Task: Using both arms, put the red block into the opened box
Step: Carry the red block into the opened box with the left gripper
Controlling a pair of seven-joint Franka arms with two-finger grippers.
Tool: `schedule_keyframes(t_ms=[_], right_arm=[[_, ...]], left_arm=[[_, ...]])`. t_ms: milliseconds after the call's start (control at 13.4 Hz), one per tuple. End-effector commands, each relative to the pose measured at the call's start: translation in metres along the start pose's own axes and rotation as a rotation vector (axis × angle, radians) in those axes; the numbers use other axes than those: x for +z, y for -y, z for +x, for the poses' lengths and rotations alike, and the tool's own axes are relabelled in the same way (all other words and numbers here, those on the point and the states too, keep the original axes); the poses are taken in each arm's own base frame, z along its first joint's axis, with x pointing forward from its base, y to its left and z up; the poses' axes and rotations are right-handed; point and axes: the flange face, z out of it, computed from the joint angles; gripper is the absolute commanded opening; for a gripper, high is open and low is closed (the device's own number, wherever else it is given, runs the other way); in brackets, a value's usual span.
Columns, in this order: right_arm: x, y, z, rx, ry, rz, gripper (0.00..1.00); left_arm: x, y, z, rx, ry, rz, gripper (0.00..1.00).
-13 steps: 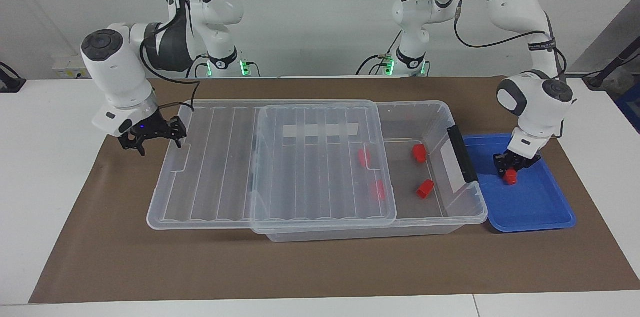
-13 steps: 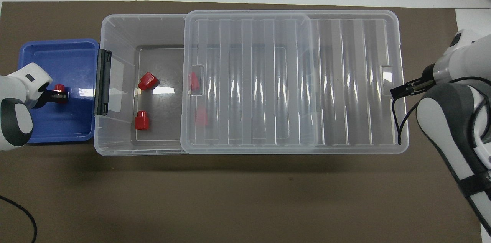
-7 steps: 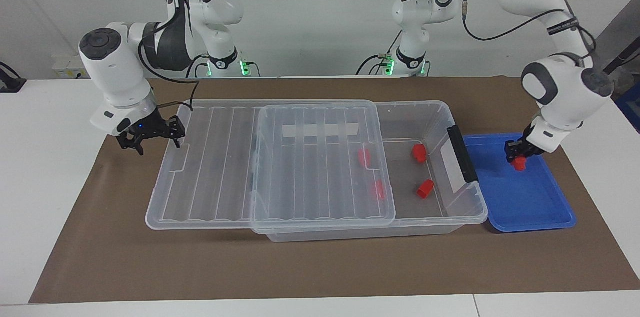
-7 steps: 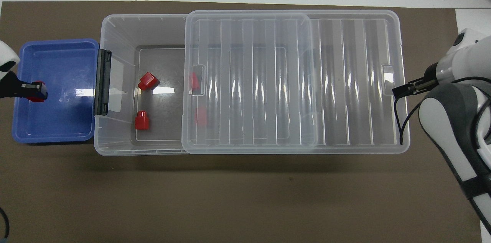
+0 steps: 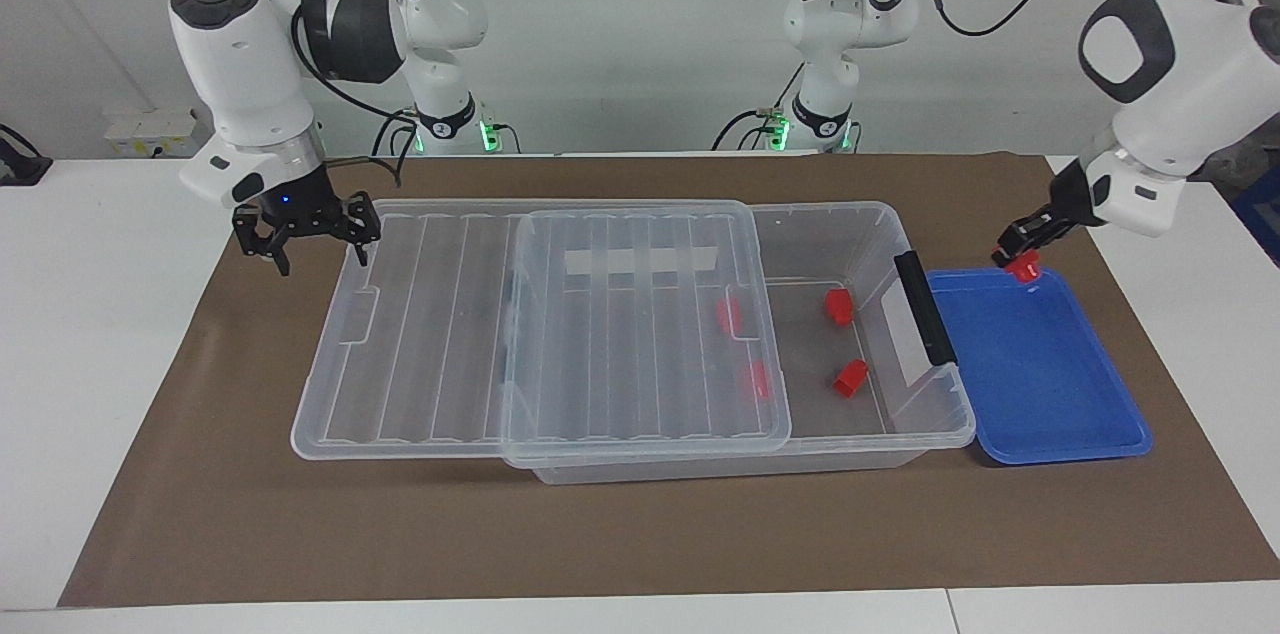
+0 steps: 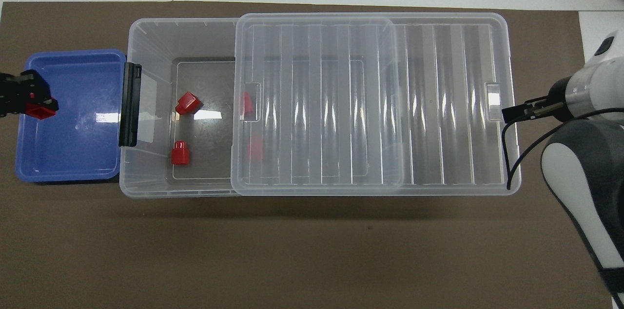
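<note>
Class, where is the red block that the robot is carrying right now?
The red block hangs in the left pincer, raised over the blue tray, at the left arm's end of the table beside the box.

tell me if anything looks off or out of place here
Nothing stands out. The box sits square with its lid slid partly open, four red blocks lie inside, and the left gripper holds the red block over the blue tray. The right gripper hangs open above the box's other end.
</note>
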Motion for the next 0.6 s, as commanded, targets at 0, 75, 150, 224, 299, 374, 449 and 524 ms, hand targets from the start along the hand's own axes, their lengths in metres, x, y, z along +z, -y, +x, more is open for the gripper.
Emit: schedule_keyframes(t_ms=[0,75,150,224,299,374,449,524], right_arm=[[-0.031,0.015,0.008,0.106,-0.005,0.061,0.98],[-0.044,0.018,0.011,0.124,-0.012,0.062,0.98],[-0.055,0.022,0.012,0.136,-0.015,0.063,0.98],[-0.061,0.022,0.016,0.161,-0.004,0.067,0.98],[-0.071,0.020,0.023,0.200,0.003,0.070,0.98],[-0.079,0.019,0.028,0.222,0.012,0.074,0.98],[-0.086,0.019,0.030,0.239,0.019,0.082,0.98],[-0.088,0.019,0.032,0.274,0.032,0.111,0.98]], left_arm=[[0.021,-0.076,-0.027,-0.270,-0.087,-0.061,0.00],[0.033,-0.096,-0.044,-0.271,-0.087,-0.064,0.00],[0.038,-0.104,-0.054,-0.281,-0.088,-0.066,0.00],[0.043,-0.105,-0.058,-0.276,-0.095,-0.073,0.00],[0.055,-0.105,-0.065,-0.271,-0.097,-0.073,0.00],[0.073,-0.103,-0.078,-0.260,-0.108,-0.084,0.00],[0.099,-0.098,-0.094,-0.246,-0.135,-0.096,0.00],[0.117,-0.093,-0.106,-0.232,-0.167,-0.109,0.00]])
